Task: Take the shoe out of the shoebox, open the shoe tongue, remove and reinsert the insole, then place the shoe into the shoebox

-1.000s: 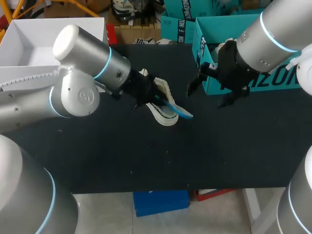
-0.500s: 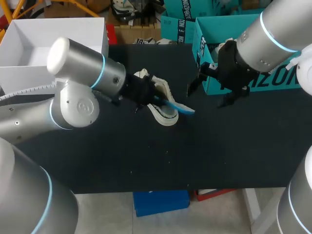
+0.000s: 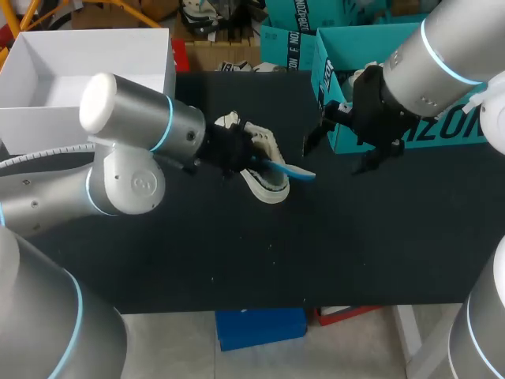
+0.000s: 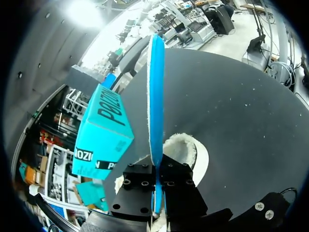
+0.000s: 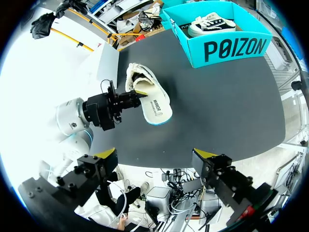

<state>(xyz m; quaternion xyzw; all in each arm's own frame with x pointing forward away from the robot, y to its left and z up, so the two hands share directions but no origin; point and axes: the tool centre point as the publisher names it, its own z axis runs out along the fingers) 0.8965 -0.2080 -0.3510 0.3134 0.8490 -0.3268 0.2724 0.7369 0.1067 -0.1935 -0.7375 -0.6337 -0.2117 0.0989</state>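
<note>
While the left claw (image 3: pixel 239 151) covers one end of the shoe (image 3: pixel 264 180) in the head view, a blue insole (image 3: pixel 293 170) juts past its fingers; the right claw (image 3: pixel 314 140) is dark and hard to read, beside the shoebox (image 3: pixel 442 133).

Left wrist view: the claw (image 4: pixel 155 186) is clenched on the insole (image 4: pixel 155 96), seen edge-on, its yellow tips hidden. Ahead, the shoe (image 4: pixel 186 150) lies half hidden on the bench (image 4: pixel 241 111).

Right wrist view: the claw (image 5: pixel 157 154) gapes, released, with the shoe (image 5: pixel 137 77) well ahead.
</note>
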